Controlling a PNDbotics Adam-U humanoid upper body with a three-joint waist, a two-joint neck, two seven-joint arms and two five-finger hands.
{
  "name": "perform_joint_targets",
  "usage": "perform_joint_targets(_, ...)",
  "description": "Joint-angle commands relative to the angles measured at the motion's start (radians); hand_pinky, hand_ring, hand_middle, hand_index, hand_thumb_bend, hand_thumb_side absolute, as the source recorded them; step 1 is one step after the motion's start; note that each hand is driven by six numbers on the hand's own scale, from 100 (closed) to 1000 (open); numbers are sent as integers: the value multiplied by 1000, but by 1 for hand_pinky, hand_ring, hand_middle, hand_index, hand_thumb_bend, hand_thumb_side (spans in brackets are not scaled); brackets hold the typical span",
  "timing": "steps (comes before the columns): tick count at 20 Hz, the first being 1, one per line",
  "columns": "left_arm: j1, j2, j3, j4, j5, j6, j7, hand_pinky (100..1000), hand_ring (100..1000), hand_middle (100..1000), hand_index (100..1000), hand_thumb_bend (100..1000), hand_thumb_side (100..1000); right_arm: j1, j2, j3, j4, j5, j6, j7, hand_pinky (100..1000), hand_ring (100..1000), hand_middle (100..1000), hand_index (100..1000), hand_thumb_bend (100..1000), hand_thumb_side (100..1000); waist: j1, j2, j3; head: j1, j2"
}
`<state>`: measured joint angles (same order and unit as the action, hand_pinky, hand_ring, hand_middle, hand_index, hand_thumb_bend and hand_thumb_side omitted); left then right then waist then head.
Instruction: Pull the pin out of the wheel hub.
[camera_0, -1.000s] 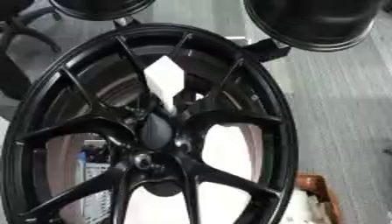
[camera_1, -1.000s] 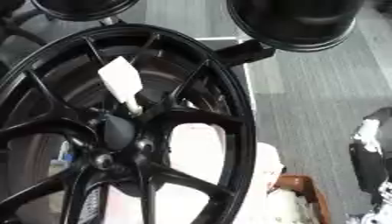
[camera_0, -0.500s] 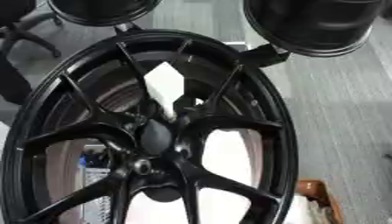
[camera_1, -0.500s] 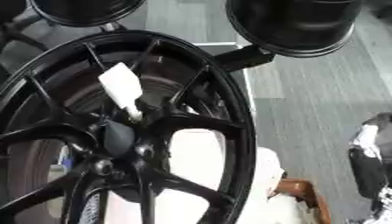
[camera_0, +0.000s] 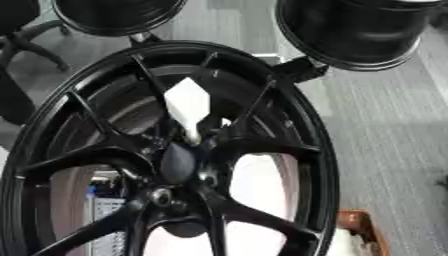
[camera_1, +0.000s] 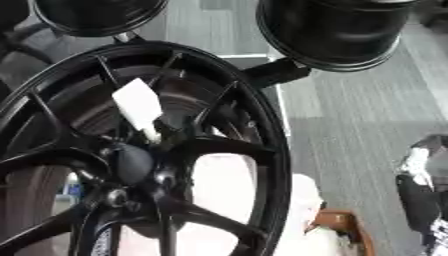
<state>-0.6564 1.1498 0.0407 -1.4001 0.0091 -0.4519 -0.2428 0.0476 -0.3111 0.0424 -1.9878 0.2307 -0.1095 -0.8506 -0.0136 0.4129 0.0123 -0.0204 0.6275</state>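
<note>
The wheel hub (camera_0: 175, 165) is a glossy black multi-spoke alloy wheel that stands close to the camera and fills most of both views. Its dark, rounded centre cap sits at the junction of the spokes, left of the middle of the view.

The pin (camera_0: 189, 107) is a white part with a broad, flat, angular head that tapers down to a narrow stem. The stem enters the wheel just above the centre cap, between two upper spokes. The head stands clear of the spokes and tilts slightly to the upper left. The pin is seated in the wheel; nothing touches it.

Two further black wheels (camera_1: 332, 30) hang at the top of the views, one at the upper left and a larger barrel-shaped one at the upper right. A black bracket (camera_0: 297, 69) sits between the upper-right wheel and the rim of the main wheel.

Grey carpeted floor (camera_0: 385, 145) lies to the right. A brown box edge (camera_1: 346, 227) shows at the bottom right.

Neither the left hand nor the right hand appears in either view, so their finger state cannot be told. A black-and-white shape at the right edge of the right eye view cannot be identified.
</note>
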Motion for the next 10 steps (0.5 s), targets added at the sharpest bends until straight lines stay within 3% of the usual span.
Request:
perform_joint_targets(1,4,27,-2,-80,152,-36,-22,803,802,730,858,100,470,-2,-13,-9,-12,-1,-3,-1,855,741,587,767,100,365,3,-22,0,0,0)
perform_joint_targets(3,17,22,-8,-145,250,-46,-62,835,872,832,934,100,511,-3,-21,-9,-12,0,-8,2,856,743,589,769,100,361,1,-24,-1,1,5)
perform_joint_targets(6,45,-1,-8,-284,380,-36,-88,799,799,803,895,100,601,-6,-32,-8,-12,4,-15,10,856,744,590,769,100,357,-2,-25,-1,2,9)
perform_joint_targets(10,126,-53,1,-539,400,3,-68,783,777,793,880,100,672,-10,-34,-8,-12,8,-19,16,857,744,591,769,100,353,-11,-23,0,2,11)
